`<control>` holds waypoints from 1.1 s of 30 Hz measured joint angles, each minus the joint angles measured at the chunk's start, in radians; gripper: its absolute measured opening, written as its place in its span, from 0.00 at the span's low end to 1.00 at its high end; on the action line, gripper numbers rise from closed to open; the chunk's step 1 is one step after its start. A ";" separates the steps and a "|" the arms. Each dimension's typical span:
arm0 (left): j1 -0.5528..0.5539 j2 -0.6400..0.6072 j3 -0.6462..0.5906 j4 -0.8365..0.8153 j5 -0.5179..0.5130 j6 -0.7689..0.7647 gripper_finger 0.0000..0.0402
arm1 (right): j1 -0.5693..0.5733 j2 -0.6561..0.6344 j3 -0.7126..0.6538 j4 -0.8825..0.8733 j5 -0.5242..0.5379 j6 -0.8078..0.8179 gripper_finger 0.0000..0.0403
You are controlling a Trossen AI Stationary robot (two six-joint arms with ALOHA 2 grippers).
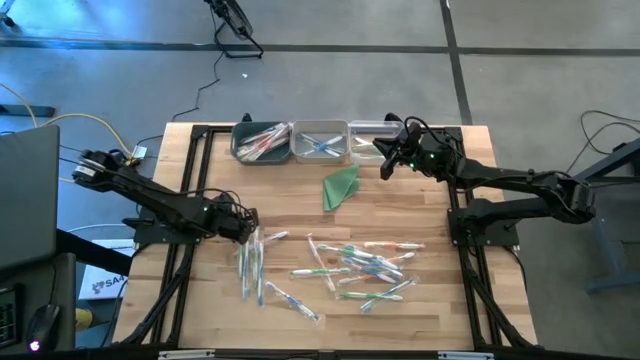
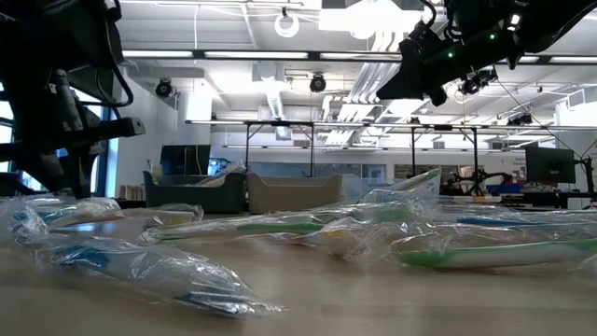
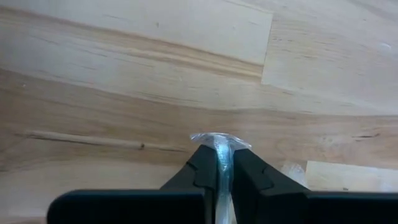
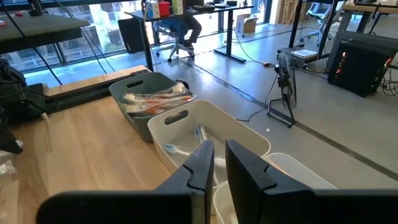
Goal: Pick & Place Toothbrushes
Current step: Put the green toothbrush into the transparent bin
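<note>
In the left wrist view, the left gripper (image 3: 224,171) hides most of the wrapped toothbrush (image 3: 222,149) pinched between its fingers. The low view blurs the nearest toothbrushes (image 2: 140,266). The right gripper (image 4: 217,165) covers part of the middle bin (image 4: 186,127).

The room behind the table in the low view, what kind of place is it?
Probably an open-plan robotics lab or workshop. The low view shows an exposed ceiling with ducts and long workbenches; the right wrist view shows a concrete floor, desks and an office chair.
</note>
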 joint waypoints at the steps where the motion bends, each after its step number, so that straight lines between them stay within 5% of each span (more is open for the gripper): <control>1: 0.000 -0.007 0.000 -0.001 0.000 0.002 0.04 | 0.000 0.000 0.000 0.000 0.000 0.000 0.08; 15: 0.000 -0.280 0.051 -0.199 -0.011 0.087 0.03 | 0.000 0.000 0.000 0.000 0.000 -0.003 0.08; 25: 0.000 -0.483 0.135 -0.160 -0.350 0.376 0.03 | 0.000 0.000 0.000 0.002 0.000 -0.003 0.08; 33: 0.000 -0.534 0.151 0.132 -0.560 0.790 0.03 | 0.000 0.000 0.000 0.044 0.000 -0.004 0.08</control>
